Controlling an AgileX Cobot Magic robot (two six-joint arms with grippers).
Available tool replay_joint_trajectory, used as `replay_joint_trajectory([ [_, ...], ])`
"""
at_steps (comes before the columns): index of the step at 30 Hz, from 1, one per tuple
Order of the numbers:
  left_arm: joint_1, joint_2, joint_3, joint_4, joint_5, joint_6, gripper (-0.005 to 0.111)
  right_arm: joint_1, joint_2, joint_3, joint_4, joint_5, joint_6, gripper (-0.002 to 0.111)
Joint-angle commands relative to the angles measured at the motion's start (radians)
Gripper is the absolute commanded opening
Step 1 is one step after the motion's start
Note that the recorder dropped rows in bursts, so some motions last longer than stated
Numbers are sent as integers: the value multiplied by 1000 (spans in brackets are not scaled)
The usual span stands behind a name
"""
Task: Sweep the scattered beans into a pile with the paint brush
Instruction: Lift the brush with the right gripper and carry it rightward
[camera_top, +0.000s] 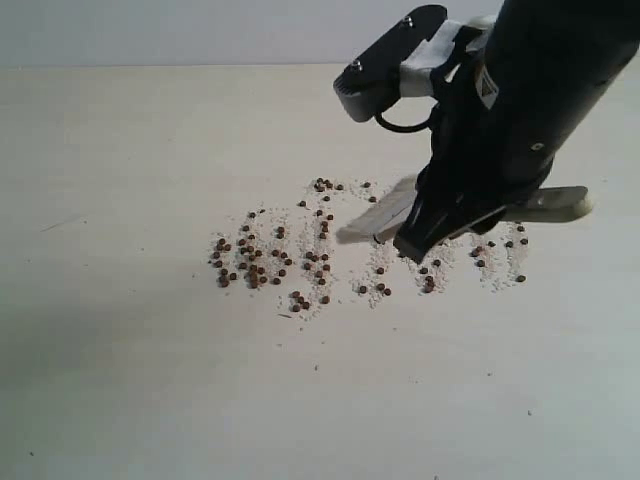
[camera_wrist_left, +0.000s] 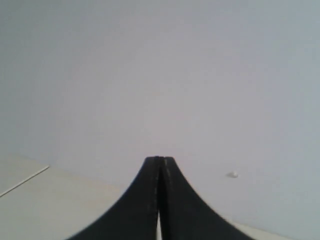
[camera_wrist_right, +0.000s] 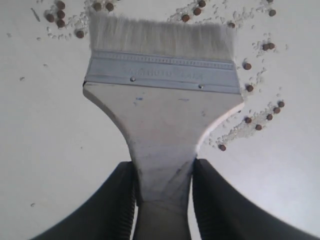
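R pincer (camera_wrist_right: 163, 172) w/ paint brush (camera_wrist_right: 162, 112) amid scattered beans (camera_top: 252, 264)

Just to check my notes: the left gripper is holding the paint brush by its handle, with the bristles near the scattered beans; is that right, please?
Not quite: the right gripper, not the left, is holding the paint brush by its handle, as the right wrist view shows. The bristles are indeed near the scattered beans.
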Motion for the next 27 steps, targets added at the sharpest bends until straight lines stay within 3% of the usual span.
replay_joint_trajectory([
  [1,-1,-5,3,-5,-175,-7,0,-31,16,-63,4,6,-61,0],
  [5,-1,38,3,-7,-379,-4,0,-62,16,-94,8,14,-94,0],
  [8,-1,162,-53,69,-410,1,0,-78,18,-96,13,24,-106,0],
  [11,-1,380,-158,320,-435,-52,0,-89,30,-96,30,29,-119,0],
  [15,-1,721,-355,732,-702,-137,0,-92,49,-99,46,20,-120,0],
  [18,-16,924,-479,910,-883,-137,0,-92,72,-99,123,-39,-81,0],
  [20,-56,1030,-521,959,-923,-77,0,-92,93,-107,191,-71,-81,0],
  [24,-187,1204,-571,1002,-851,112,1,-92,135,-152,260,-43,-83,0],
  [25,-265,1277,-590,1002,-788,196,8,-92,149,-179,288,-22,-83,0],
  [27,-344,1340,-611,996,-718,282,20,-92,159,-203,288,-15,-81,0],
])
